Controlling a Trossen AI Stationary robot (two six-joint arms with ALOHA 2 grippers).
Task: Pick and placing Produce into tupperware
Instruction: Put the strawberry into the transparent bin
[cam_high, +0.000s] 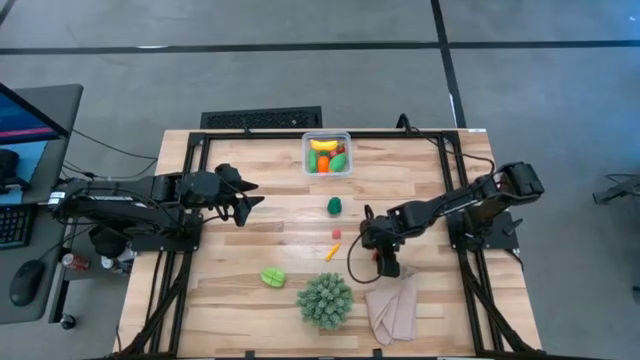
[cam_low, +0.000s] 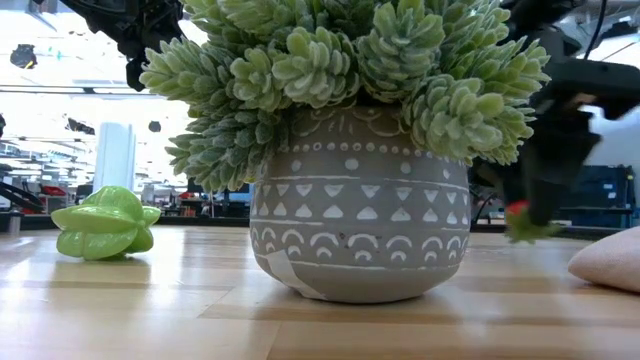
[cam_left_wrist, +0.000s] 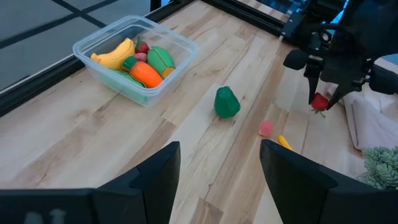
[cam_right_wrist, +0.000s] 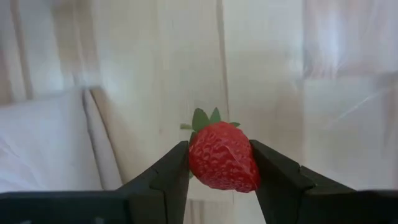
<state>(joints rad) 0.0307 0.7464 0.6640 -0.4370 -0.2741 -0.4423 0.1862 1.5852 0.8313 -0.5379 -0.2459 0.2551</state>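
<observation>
Between the right gripper's (cam_right_wrist: 219, 163) fingers, the right wrist view shows a strawberry (cam_right_wrist: 222, 156) clamped, above the table (cam_high: 250, 240) near the beige cloth (cam_high: 393, 305); high view mostly hides it. On the table: 1 green pepper (cam_high: 334, 206), 1 pink piece (cam_high: 337, 234), 1 carrot (cam_high: 331, 252), 1 starfruit (cam_high: 272, 277), 1 plant (cam_high: 325, 299). Tupperware (cam_high: 327, 154) at far edge holds banana (cam_left_wrist: 115, 54) & approx. 5 others. Left gripper (cam_high: 246, 199) hovers w/ fingers apart, nothing in it.
</observation>
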